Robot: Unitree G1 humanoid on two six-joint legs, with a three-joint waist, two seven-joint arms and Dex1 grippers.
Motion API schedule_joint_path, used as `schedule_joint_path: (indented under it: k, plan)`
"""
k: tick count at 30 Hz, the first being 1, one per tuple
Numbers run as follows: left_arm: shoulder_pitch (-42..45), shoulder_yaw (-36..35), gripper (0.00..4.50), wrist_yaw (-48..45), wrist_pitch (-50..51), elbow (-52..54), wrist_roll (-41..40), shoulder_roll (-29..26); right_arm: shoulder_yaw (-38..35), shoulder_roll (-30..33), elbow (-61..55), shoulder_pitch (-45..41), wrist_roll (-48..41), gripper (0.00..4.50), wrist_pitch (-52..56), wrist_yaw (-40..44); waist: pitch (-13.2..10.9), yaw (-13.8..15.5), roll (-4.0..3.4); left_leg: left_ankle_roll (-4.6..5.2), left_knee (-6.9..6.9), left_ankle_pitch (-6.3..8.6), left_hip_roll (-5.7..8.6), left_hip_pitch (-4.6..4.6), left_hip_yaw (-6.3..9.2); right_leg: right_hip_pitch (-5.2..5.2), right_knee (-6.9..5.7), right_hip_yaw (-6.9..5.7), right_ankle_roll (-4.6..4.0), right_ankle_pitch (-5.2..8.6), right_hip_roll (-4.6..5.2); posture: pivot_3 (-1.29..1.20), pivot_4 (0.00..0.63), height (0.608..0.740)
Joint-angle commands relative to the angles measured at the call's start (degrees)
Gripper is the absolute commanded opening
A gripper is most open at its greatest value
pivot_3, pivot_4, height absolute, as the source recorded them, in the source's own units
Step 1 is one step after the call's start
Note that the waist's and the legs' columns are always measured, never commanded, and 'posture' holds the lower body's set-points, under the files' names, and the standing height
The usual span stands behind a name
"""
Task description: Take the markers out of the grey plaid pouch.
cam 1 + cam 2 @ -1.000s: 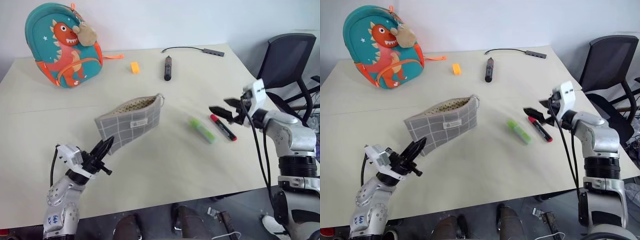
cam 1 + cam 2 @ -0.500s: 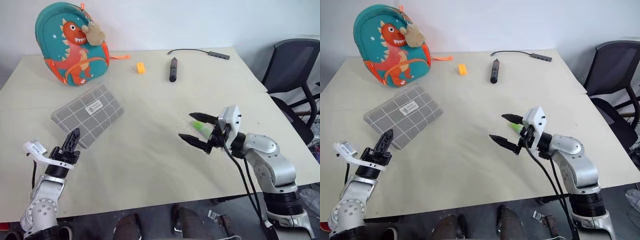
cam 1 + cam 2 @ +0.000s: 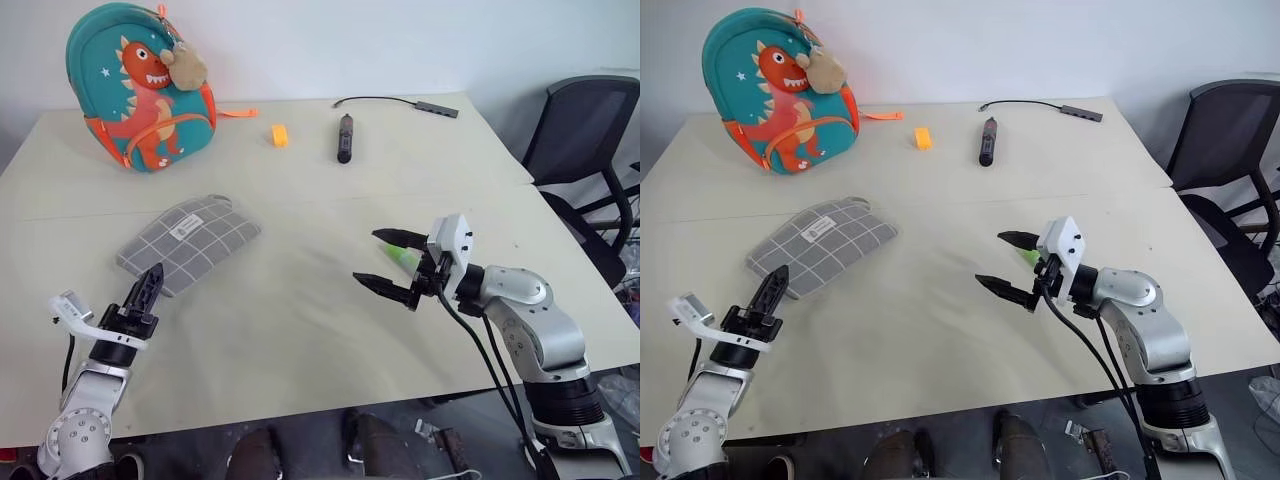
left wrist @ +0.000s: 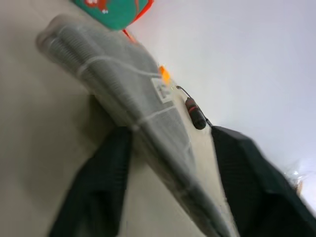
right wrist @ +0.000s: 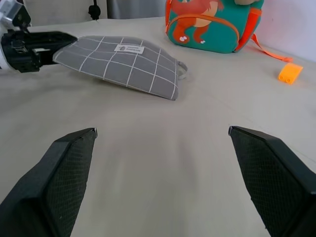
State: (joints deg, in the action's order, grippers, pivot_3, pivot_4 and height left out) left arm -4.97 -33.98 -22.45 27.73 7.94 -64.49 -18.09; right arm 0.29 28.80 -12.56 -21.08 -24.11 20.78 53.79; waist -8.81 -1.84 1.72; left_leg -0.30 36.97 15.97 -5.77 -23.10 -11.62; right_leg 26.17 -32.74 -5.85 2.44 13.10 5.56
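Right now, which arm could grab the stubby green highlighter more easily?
Right. Its open pincer sits beside the stubby light-green highlighter, while the left pincer is far off at the flat grey plaid fabric pouch.

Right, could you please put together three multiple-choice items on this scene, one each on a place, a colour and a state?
1. Where does the grey plaid pouch lie?
A. On the chair
B. On the table, by the left end effector
C. Inside the backpack

2. What colour is the small block beside the black stick?
A. Orange
B. Blue
C. White

3. How is the right end effector?
A. Shut on the pouch
B. Shut on a cable
C. Open, holding nothing

Key:
1 B: the grey plaid pouch lies on the table, just beyond the left end effector.
2 A: the block near the black stick is orange.
3 C: the right end effector has its fingers wide apart with nothing between them.
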Motion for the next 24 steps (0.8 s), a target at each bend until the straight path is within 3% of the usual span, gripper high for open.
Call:
schedule_joint_path:
  k: [1, 3, 6, 9, 13, 19, 21, 24]
  plan:
    - [-4.58, -0.92, 3.92, -3.01, -0.81, 6.38, 0.76, -0.99, -0.96, 1.25, -0.57, 0.36, -0.9, 4.5, -0.95, 0.83, 0.0, -0.01, 0.0, -0.01, -0.02, 0.01, -0.01, 0.0, 0.0, 0.02, 0.03, 0.0, -0.01, 0.0, -0.01, 0.0, 0.15, 0.74]
    - [-8.64, -0.6, 4.47, -6.05, -2.06, 8.98, 2.87, -1.66, -1.27, 1.75, -0.7, 0.85, -1.16, 4.5, -0.43, 0.98, 0.0, 0.04, 0.0, -0.04, -0.04, 0.03, -0.01, -0.01, -0.01, 0.04, 0.06, 0.01, -0.02, 0.01, -0.01, 0.0, 0.15, 0.74]
    - [-12.16, -1.15, 4.47, -9.11, -4.09, 10.14, 4.59, -1.77, -1.61, 2.31, -1.13, 1.47, -1.69, 4.5, 0.16, 0.99, -0.01, 0.01, -0.02, -0.06, -0.09, 0.05, -0.03, -0.05, -0.02, 0.16, 0.24, 0.0, -0.01, 0.0, -0.03, 0.0, 0.15, 0.74]
    - [-15.74, 0.14, 4.47, -14.08, -10.98, 12.33, 13.96, -3.89, -4.76, 3.3, -0.64, 2.7, -3.48, 4.5, 1.34, 0.24, -0.04, 0.04, -0.07, -0.06, -0.12, 0.05, -0.13, -0.09, 0.01, 0.23, 0.6, -0.04, 0.03, -0.1, -0.16, 0.0, 0.15, 0.74]
    - [-15.7, 1.64, 4.47, -16.83, -20.21, 11.03, 26.44, -8.42, -10.98, 4.95, 2.85, 2.31, -5.02, 4.5, 2.17, -2.35, -0.23, 0.3, -0.52, -0.05, -0.87, 0.05, -0.96, -0.28, -0.04, -0.59, 2.47, -0.11, -0.1, -1.04, -0.94, 0.0, 0.15, 0.74]
    - [-15.06, 0.02, 4.47, -18.39, -24.28, 6.07, 30.52, -11.01, -19.1, 8.88, 11.06, 2.62, -5.44, 4.5, 0.19, -3.39, -0.05, -0.01, -0.29, -0.55, -1.02, 0.34, -0.74, 0.23, -0.63, -0.15, 1.65, 0.23, -0.39, -0.28, -1.01, 0.0, 0.15, 0.74]
    - [-15.35, -0.44, 4.47, -18.55, -24.37, 4.14, 30.86, -11.07, -20.99, 9.14, 13.98, 2.73, -3.95, 4.5, -1.89, -5.43, 0.02, -0.35, -0.15, -0.77, -0.89, 0.63, -0.7, 0.72, -0.82, -0.14, 0.88, 0.56, 0.01, 0.02, -1.01, 0.0, 0.15, 0.74]
    - [-15.6, -0.77, 4.47, -17.72, -26.04, 1.5, 33.3, -10.9, -23.01, 8.86, 19.11, 2.29, -1.3, 4.5, -6.1, -9.31, 0.06, -0.93, -0.08, -0.76, -0.88, 0.76, -0.67, 1.06, -0.81, -0.35, 0.75, 0.65, 0.09, 0.14, -1.03, 0.0, 0.15, 0.74]
